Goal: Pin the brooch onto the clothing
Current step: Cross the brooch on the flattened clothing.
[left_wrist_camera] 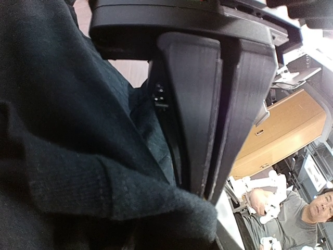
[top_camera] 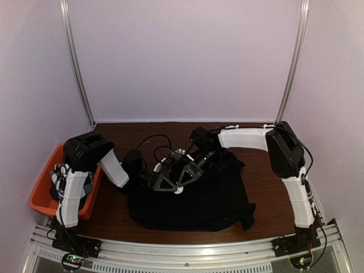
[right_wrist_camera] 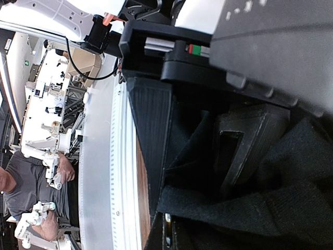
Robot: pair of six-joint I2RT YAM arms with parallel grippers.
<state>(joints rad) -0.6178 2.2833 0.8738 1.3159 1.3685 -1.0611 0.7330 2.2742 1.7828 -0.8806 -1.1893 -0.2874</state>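
The black T-shirt [top_camera: 210,199] was spread in a crumpled heap on the middle of the table [top_camera: 267,165]. Both grippers were lowered onto it above the table's centre, tips almost meeting. The left gripper [top_camera: 165,183] was seen with its fingers [left_wrist_camera: 192,114] set close together, tips buried in a fold; whether anything was gripped could not be told. The right gripper [top_camera: 190,173] was partly open, shirt fabric caught against its fingers [right_wrist_camera: 151,140]. A small white piece [top_camera: 178,190] was seen beneath the tips. An orange bin [top_camera: 42,196] was placed at the table's left edge
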